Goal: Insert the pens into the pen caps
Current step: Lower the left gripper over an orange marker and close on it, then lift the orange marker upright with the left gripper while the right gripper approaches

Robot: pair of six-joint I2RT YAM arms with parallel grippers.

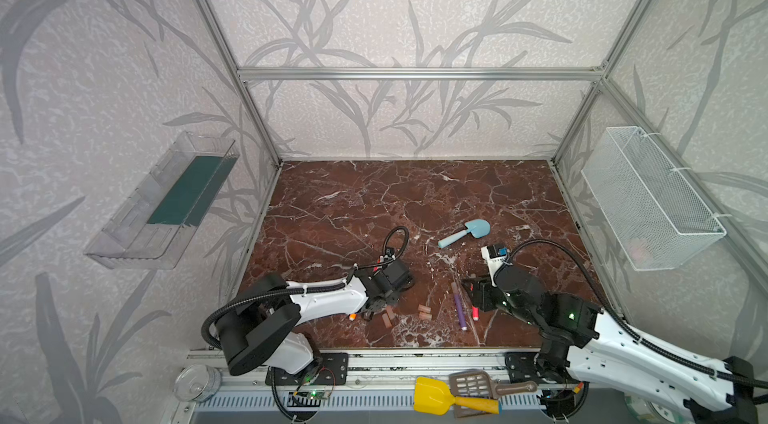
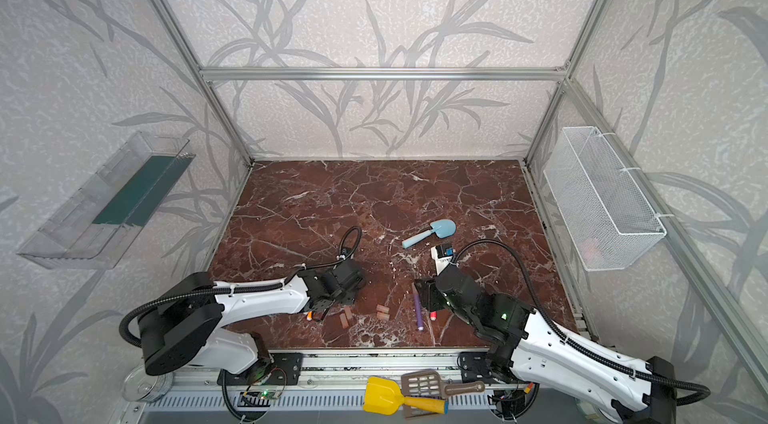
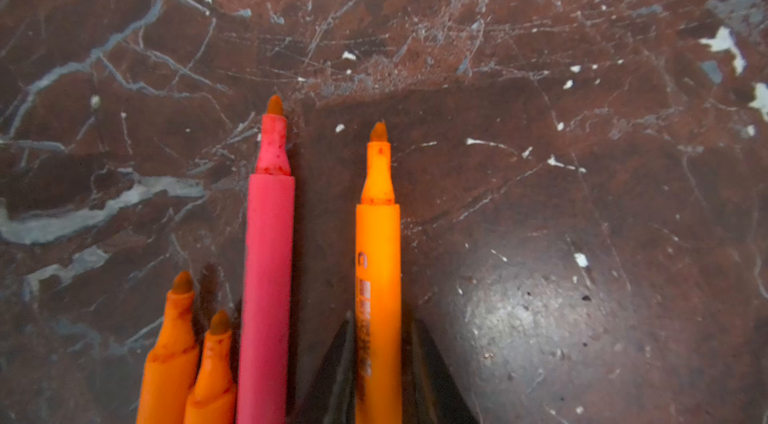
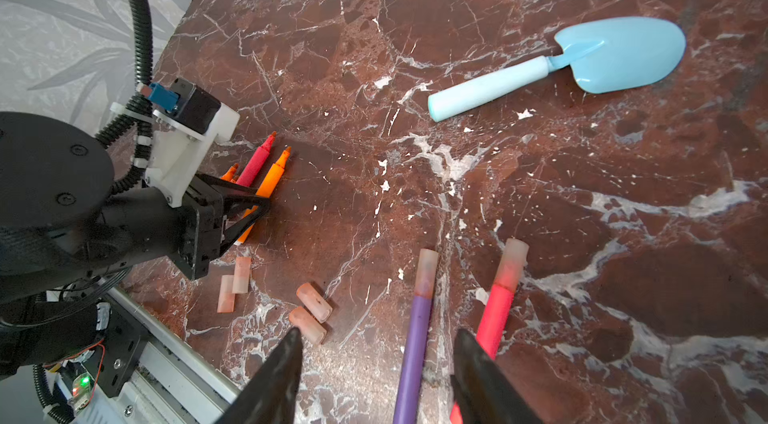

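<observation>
The left claw (image 3: 379, 320) is down at the table (image 3: 540, 48) and is closing around one orange pen (image 3: 378, 243). A pink pen (image 3: 268, 256) lies just beside it, and two more orange pens (image 3: 174, 351) lie past that. All four have bare tips. The right claw (image 4: 374, 334) is partly open over the purple pen (image 4: 415, 343). The purple pen and the red pen (image 4: 494, 318) beside it each wear a cap (image 4: 427, 272). Four loose caps (image 4: 314, 301) lie in two pairs between the claws. A blue shovel (image 4: 615, 54) lies farther back.
</observation>
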